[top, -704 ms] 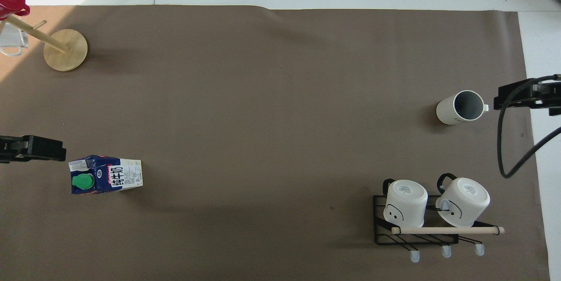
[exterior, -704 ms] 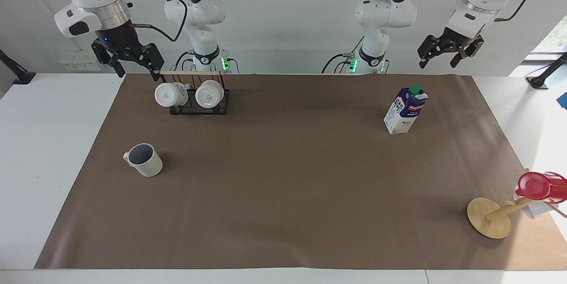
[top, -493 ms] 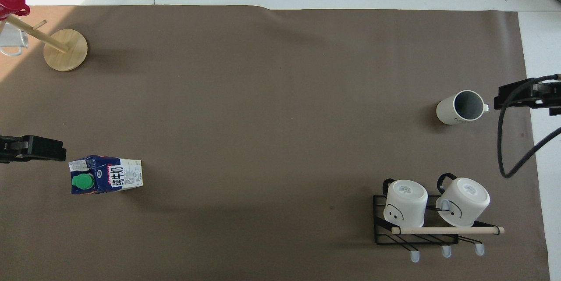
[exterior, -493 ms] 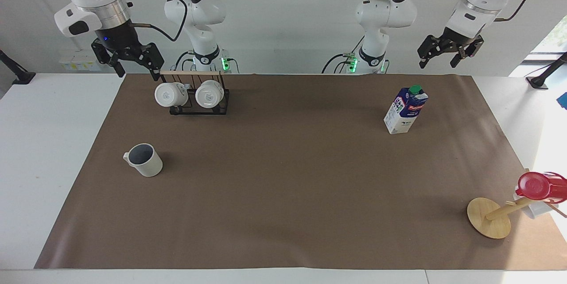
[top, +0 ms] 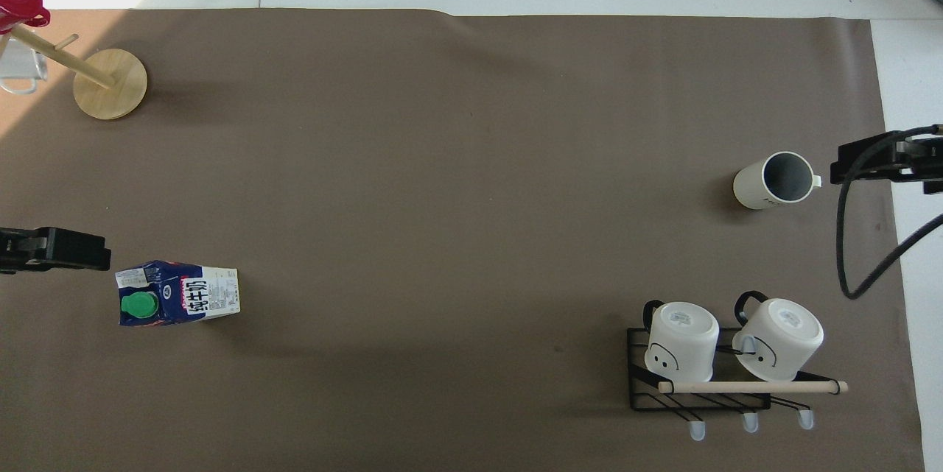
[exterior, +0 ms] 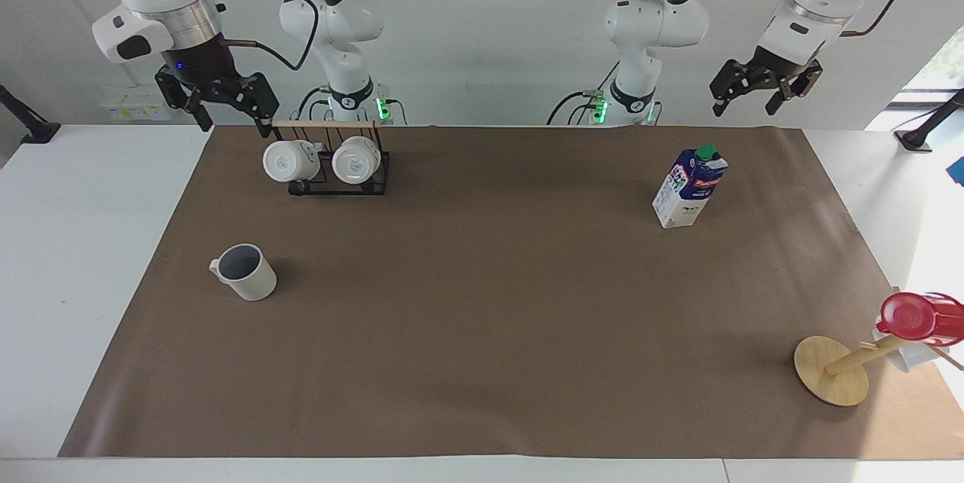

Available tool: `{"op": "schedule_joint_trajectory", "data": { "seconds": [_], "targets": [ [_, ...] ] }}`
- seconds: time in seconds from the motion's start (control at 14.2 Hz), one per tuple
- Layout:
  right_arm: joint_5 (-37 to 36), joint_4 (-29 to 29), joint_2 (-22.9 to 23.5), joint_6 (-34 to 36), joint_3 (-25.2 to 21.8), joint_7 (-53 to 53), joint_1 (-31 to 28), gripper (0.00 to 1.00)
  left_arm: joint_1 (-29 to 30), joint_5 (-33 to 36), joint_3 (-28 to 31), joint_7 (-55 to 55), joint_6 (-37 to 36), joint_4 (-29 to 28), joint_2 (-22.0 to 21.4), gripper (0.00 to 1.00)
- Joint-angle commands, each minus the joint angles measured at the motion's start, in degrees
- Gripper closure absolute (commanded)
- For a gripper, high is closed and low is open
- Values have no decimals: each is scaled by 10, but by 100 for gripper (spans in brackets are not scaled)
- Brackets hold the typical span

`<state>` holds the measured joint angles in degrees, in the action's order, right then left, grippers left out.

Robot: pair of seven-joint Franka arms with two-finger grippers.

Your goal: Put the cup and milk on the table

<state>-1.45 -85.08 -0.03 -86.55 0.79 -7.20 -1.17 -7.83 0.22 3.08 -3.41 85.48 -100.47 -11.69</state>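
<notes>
1 cup (exterior: 245, 272) upright on table (exterior: 75, 242) | 1 milk (exterior: 689, 188) upright | 2 white mugs (exterior: 324, 160) racked | left gripper (exterior: 762, 98), right gripper (exterior: 226, 111) — both raised, spread wide, holding nothing

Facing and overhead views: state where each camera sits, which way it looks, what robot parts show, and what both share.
Facing view: high across the table, looking at the robots; both arms show, left tool and right tool raised.
Overhead view: above the robots' end, looking steeply down; only tool tips and a cable show.
Shared: milk carton, cream mug, brown sheet, black mug rack.
</notes>
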Motion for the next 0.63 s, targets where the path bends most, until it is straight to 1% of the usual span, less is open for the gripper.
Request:
{"op": "schedule_joint_trajectory", "data": {
  "seconds": [0.0, 0.56],
  "targets": [
    [9, 4, -1, 6, 0, 15, -4, 0, 4, -7, -1, 5, 3, 4, -6, 0],
    [10, 4, -1, 6, 0, 16, -5, 0, 0, -7, -3, 2, 6, 21, -4, 0]
  ]
}}
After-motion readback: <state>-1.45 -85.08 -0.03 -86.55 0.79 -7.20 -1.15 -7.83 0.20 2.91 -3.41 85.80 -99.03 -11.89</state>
